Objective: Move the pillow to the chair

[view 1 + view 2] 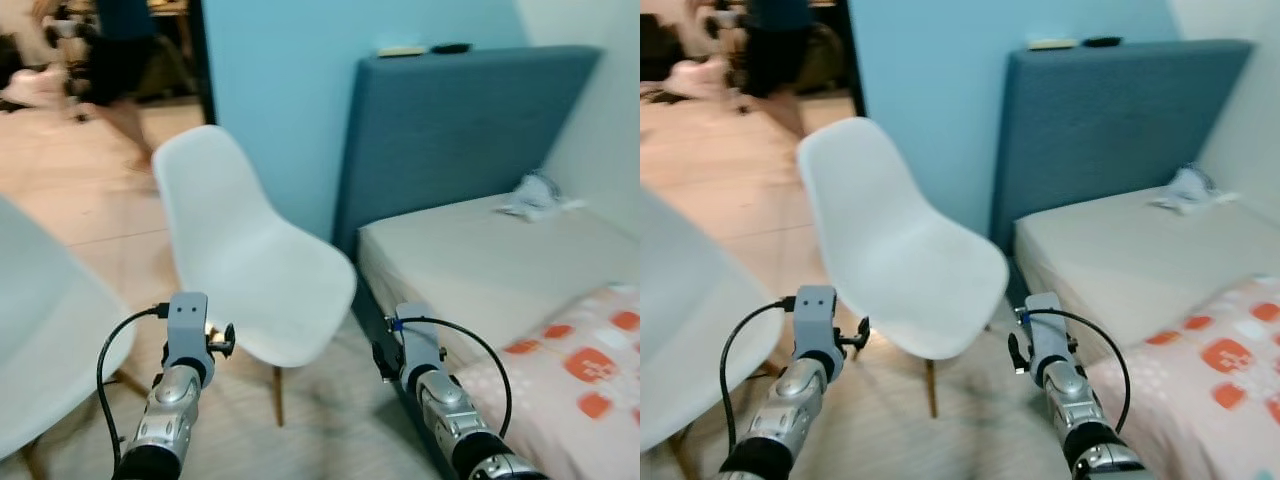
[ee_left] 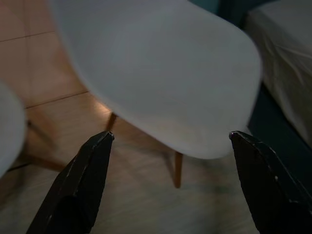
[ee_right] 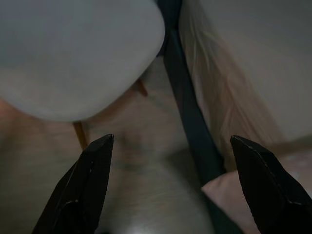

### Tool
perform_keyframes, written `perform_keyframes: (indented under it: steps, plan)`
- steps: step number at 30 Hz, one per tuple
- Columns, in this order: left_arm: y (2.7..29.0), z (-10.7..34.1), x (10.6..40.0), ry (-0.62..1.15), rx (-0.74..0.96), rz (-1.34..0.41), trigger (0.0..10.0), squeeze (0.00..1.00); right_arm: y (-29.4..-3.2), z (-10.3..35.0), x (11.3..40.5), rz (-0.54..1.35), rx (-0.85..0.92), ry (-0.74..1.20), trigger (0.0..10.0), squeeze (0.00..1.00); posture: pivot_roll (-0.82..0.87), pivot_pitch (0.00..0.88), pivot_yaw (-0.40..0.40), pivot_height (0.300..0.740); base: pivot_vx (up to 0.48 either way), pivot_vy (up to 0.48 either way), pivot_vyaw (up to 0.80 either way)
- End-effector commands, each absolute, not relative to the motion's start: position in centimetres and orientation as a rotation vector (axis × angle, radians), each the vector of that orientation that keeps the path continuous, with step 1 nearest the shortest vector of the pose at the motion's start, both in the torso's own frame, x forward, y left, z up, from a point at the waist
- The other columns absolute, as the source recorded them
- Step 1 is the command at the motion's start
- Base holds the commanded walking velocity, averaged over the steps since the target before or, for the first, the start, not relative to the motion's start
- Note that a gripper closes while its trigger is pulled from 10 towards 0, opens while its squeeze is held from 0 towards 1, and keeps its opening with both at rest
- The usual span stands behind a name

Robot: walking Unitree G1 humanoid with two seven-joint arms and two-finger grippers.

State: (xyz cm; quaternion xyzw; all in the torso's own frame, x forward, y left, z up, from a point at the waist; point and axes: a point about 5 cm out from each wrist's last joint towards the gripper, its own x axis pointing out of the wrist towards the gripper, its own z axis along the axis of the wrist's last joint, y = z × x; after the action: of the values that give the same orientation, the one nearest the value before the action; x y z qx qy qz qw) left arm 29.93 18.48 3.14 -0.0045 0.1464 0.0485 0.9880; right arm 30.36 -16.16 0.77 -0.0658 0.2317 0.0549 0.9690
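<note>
On the bed (image 1: 480,260), at its near corner, lies the pillow (image 1: 575,375), pale with orange squares, its long side seemingly running along the bed's edge. We hold our right hand (image 3: 173,183) low over the floor just beside that corner, fingers spread wide and empty, so it is the nearer one. Our left hand (image 2: 170,183), also wide and empty, faces the white chair (image 1: 255,270), which stands beside the bed, away from the pillow.
</note>
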Motion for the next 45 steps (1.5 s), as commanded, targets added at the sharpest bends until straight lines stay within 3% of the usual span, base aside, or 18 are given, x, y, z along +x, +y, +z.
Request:
perform_keyframes:
  steps: [1, 29, 45]
  plan:
    - [18.6, 3.0, 29.8, 0.301, 0.000, 0.100, 10.0, 0.00, -16.1, 0.6, 30.3, 0.115, -0.137, 0.480, 10.0, 0.00, -0.01, 0.032, -0.030, 0.705, 0.000, 0.000, -0.80]
    - [18.7, 2.9, 29.7, 0.306, 0.001, 0.103, 10.0, 0.00, -16.2, 0.8, 30.4, 0.108, -0.132, 0.476, 10.0, 0.00, -0.01, 0.036, -0.029, 0.705, 0.000, 0.000, -0.80]
    - [19.6, 3.7, 30.5, 0.301, 0.008, 0.078, 10.0, 0.00, -15.8, 0.7, 30.3, 0.074, -0.099, 0.463, 10.0, 0.00, 0.01, 0.028, 0.039, 0.705, 0.000, 0.000, -0.80]
